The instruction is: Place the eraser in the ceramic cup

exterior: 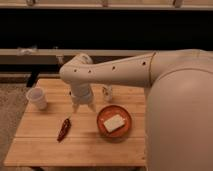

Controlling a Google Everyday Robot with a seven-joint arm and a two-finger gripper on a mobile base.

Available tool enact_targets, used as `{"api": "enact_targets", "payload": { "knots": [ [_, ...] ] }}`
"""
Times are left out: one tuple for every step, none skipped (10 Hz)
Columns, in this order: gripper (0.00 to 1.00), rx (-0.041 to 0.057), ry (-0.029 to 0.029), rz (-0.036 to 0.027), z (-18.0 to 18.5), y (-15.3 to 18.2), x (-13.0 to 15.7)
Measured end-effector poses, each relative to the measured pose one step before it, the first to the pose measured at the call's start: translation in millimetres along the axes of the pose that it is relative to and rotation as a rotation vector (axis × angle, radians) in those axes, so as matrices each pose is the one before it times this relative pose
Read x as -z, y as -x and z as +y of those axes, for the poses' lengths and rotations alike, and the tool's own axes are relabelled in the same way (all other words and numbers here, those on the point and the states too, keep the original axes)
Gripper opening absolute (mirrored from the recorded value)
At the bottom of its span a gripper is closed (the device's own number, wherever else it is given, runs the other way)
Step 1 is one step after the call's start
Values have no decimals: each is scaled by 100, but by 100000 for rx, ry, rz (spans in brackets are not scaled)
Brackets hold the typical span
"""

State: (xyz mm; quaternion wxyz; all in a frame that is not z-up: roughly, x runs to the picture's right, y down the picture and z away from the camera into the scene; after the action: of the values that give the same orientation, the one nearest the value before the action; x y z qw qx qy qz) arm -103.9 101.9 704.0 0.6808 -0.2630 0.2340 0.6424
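Observation:
The white ceramic cup point(37, 97) stands upright on the left side of the wooden table point(45, 150). My gripper point(83, 106) points down over the table's middle, to the right of the cup and well apart from it. The eraser does not show in this view; it may be hidden by the gripper or the arm. My big cream arm point(150, 75) reaches in from the right and covers the table's right side.
A dark-red chili pepper point(64, 129) lies in front of the gripper to the left. An orange plate point(102, 127) with a cream slab point(114, 122) sits right of the gripper. A small pale object point(107, 93) stands behind the plate.

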Motion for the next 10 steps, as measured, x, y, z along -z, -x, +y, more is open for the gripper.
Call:
{"api": "enact_targets", "payload": {
  "knots": [
    [65, 978, 122, 90, 30, 127, -91],
    [65, 3044, 184, -412, -1, 829, -309],
    [65, 4091, 73, -1151, 32, 1522, -292],
    [65, 7298, 838, -705, 311, 2253, -475],
    [65, 7352, 567, -789, -7, 2503, -507],
    [65, 7836, 649, -681, -290, 2675, -637],
    [65, 9780, 873, -186, -576, 3188, -1206],
    [65, 5901, 942, -85, -290, 1995, -971],
    [65, 6743, 1076, 165, -372, 2156, -1459],
    [65, 6616, 1253, 158, -286, 1973, -1608]
  ]
}}
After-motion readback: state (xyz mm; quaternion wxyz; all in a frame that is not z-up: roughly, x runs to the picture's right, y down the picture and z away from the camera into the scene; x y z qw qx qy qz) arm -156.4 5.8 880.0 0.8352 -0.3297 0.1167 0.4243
